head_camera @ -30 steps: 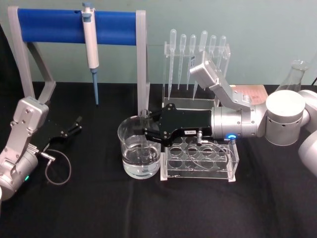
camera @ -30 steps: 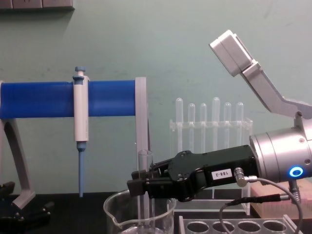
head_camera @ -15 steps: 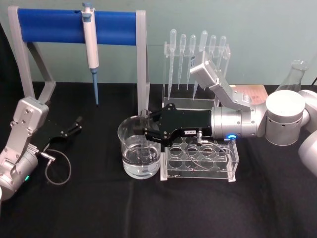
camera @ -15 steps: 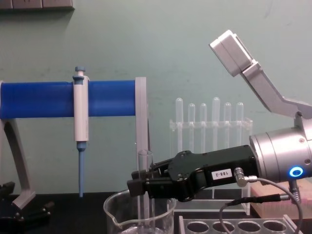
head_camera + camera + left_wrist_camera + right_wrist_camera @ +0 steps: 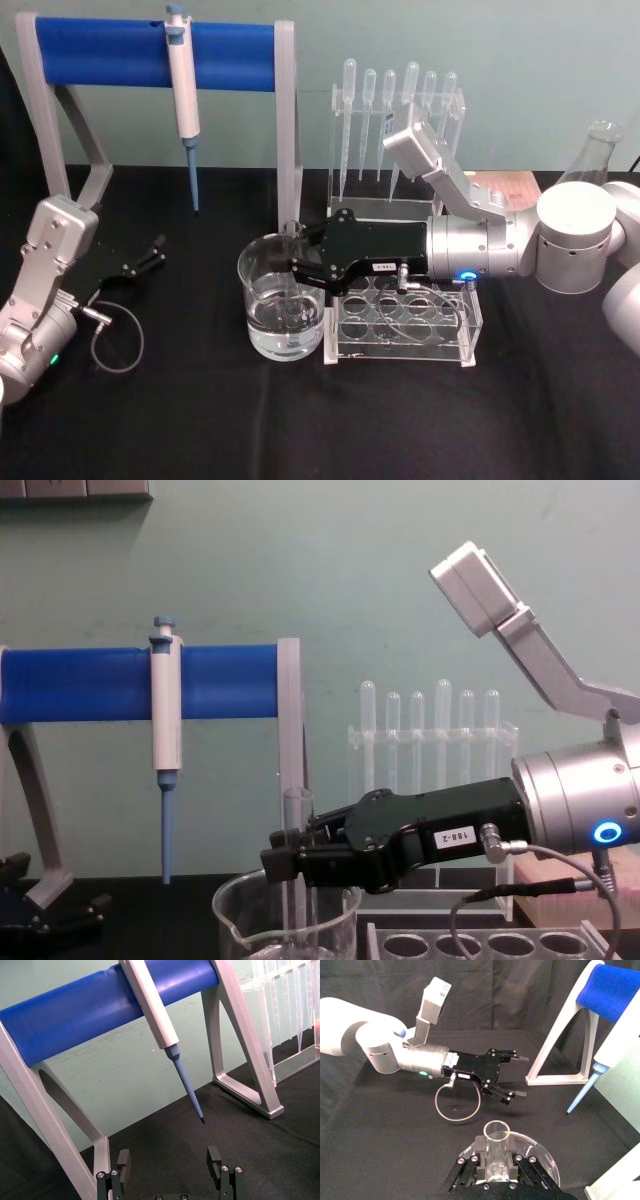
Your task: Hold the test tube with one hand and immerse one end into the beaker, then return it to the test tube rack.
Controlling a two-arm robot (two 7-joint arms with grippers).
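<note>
Right pincer (image 5: 288, 861) — was clamped on the test tube (image 5: 297, 808), held upright with its lower end inside the beaker (image 5: 283, 318). Test tube rack (image 5: 402, 322) stood just beside the beaker at 3 o'clock, under the arm. Left pincer (image 5: 148, 256) — lay spread wide and empty at 9 o'clock, well apart. Pipette stand (image 5: 150, 48) stood at 11 o'clock.

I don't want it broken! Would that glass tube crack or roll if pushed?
Probably fragile: the tube looks like thin clear glass. Round and smooth, it would likely roll if laid flat. Now the right hand holds it upright in the beaker.
</note>
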